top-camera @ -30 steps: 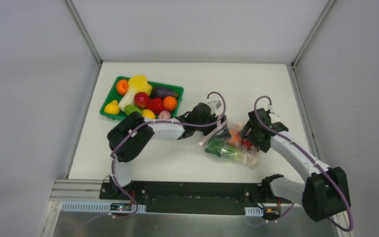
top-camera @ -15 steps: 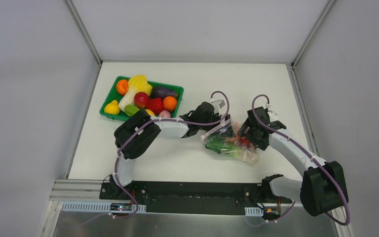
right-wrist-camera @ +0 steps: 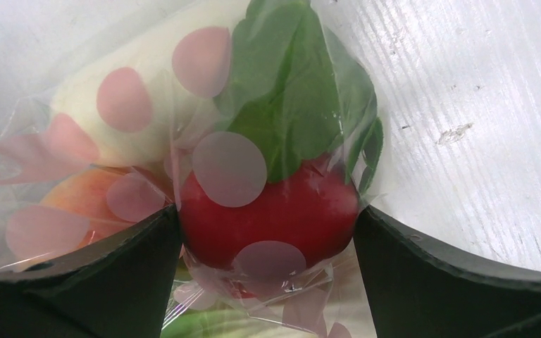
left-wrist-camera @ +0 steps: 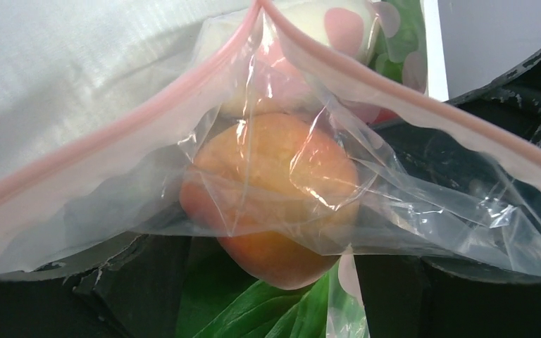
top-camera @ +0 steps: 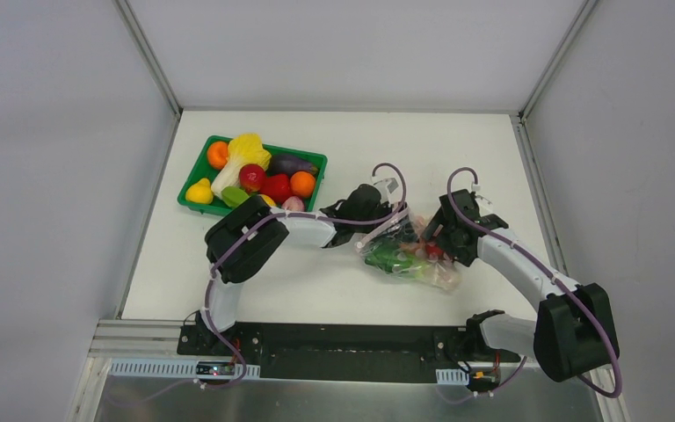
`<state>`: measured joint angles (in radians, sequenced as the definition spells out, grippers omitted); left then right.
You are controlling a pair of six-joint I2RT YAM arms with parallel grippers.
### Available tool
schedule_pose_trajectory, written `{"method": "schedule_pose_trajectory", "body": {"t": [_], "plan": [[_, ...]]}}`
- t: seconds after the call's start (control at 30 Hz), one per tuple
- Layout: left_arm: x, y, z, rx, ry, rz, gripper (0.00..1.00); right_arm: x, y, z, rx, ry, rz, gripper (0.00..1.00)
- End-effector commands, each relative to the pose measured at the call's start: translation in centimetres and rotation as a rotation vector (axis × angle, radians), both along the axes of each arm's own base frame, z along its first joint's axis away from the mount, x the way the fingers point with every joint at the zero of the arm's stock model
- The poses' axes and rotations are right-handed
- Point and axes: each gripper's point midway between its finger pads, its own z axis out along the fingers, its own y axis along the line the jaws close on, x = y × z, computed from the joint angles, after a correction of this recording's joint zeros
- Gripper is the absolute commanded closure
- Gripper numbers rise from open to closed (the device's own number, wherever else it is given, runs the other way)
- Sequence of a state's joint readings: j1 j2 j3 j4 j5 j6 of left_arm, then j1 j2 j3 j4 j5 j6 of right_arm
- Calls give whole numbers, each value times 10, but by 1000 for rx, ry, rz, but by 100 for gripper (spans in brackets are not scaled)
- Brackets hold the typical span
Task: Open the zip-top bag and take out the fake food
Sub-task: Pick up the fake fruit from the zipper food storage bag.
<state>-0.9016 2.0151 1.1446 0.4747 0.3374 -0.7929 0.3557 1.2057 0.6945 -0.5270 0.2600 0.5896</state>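
Gripping the zip-top bag (top-camera: 404,253), both hands have barely shifted; right hand (top-camera: 432,239) edged leftward.

From overhead I see even, bright light on the white bench (top-camera: 457,149), with soft, faint shadows. My wrist views are sharp at centre; glare streaks the zip-top bag (left-wrist-camera: 366,204), and dark claw edges blur.

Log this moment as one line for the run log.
left claw: at bag zip edge | right claw: around red radish through plastic | food: still inside
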Motion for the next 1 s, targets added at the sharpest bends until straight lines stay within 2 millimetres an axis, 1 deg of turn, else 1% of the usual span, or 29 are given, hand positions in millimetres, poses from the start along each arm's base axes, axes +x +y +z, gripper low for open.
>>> {"method": "schedule_pose_trajectory", "body": {"t": [0.0,0.07,0.1,0.13,0.27,0.43,0.57,0.67,0.77,0.9,0.97], "plan": [[11,23,21,28,-63,63,57,-24,1,-19,3,115,26,13],[12,34,25,36,-62,82,61,-24,0,-19,1,115,24,12],[12,41,31,40,-69,92,62,-24,0,-18,-2,114,22,12],[13,49,33,53,-74,105,63,-24,-1,-18,-2,113,20,12],[10,75,38,127,-89,120,63,-24,-2,-18,-7,110,15,12],[1,99,48,209,-114,110,63,-24,-2,-18,-9,106,12,12],[-2,118,65,253,-156,131,63,-23,-2,-16,-4,97,14,12],[-4,143,73,329,-174,157,63,-22,-1,-13,4,88,16,12],[-1,172,83,387,-193,201,63,-18,3,-5,22,63,25,12],[3,211,94,446,-198,257,63,-10,7,12,41,14,40,11],[9,236,101,482,-212,320,63,-6,8,23,46,-20,48,11]]}}
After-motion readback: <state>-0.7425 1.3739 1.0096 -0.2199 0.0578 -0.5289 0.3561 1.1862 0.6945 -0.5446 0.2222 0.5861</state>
